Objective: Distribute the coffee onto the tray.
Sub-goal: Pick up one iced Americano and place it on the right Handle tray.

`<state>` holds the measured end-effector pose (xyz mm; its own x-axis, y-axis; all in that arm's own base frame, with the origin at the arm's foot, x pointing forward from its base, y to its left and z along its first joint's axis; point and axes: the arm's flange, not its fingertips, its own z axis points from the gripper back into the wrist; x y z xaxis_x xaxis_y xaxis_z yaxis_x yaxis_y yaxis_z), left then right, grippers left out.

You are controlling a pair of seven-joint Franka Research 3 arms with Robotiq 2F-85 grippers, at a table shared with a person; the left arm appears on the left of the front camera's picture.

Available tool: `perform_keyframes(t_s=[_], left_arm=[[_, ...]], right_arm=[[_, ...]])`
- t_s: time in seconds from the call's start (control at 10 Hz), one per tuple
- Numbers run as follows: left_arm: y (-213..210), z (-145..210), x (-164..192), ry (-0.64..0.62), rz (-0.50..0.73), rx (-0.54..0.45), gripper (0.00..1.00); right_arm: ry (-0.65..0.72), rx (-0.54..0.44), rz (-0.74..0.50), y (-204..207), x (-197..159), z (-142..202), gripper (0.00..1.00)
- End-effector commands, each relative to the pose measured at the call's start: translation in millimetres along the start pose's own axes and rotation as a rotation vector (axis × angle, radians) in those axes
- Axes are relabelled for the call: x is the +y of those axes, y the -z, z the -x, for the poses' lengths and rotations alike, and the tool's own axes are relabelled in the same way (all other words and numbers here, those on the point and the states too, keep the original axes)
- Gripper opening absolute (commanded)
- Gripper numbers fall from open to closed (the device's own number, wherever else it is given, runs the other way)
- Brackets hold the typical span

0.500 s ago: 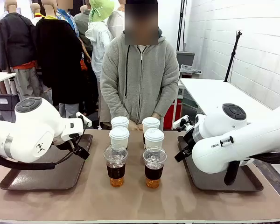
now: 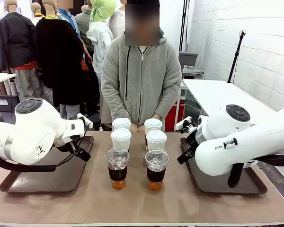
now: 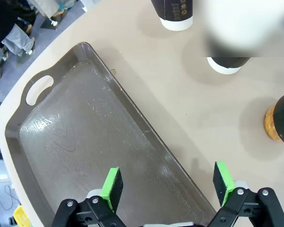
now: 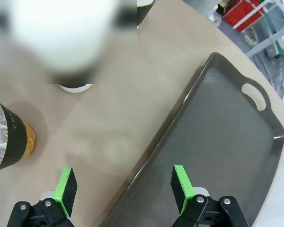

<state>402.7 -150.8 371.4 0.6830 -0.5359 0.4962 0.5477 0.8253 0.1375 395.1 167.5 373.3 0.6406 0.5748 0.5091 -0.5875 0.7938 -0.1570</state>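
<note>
**At mid-table, six cups between two bare trays**

In the front view the coffee stands in two rows running from 12 to 6 o'clock at the centre of the table (image 2: 142,205). Four white paper cups (image 2: 120,138) are at the far end and two clear cups (image 2: 117,166) of amber liquid are nearest the robot. The left tray (image 2: 47,182) lies at 8 o'clock from them and the right tray (image 2: 215,185) at 4 o'clock.

The left gripper (image 3: 167,172) hangs spread and holding nothing over its tray's inner edge. The right gripper (image 4: 123,172) is likewise parted and holding nothing, straddling its tray's rim.

The cups are probably thin-walled, and a hard squeeze could buckle them or pop a lid. The clear plastic looks slick, so the dark sleeve is the sensible place to grip. Full cups would slosh if tilted.

How full the white cups are cannot be told. Both wrist views cut the cups off at the picture's edges. In the front view each gripper is visible at the end of its own arm.
</note>
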Motion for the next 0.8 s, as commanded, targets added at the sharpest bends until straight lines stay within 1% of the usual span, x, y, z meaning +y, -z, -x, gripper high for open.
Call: perform_keyframes(t_s=[0.0,0.6,0.7], left_arm=[[0,0,0,0.0,0.0,0.0,1.0],[0,0,0,0.0,0.0,0.0,1.0],[-14,-3,2,0.003,-0.025,-0.003,1.0]], right_arm=[[0.0,0.0,0.0,0,0,0,1.0],[0.0,0.0,0.0,0,0,0,1.0],[0.006,-0.015,0.008,-4,2,-5,1.0]])
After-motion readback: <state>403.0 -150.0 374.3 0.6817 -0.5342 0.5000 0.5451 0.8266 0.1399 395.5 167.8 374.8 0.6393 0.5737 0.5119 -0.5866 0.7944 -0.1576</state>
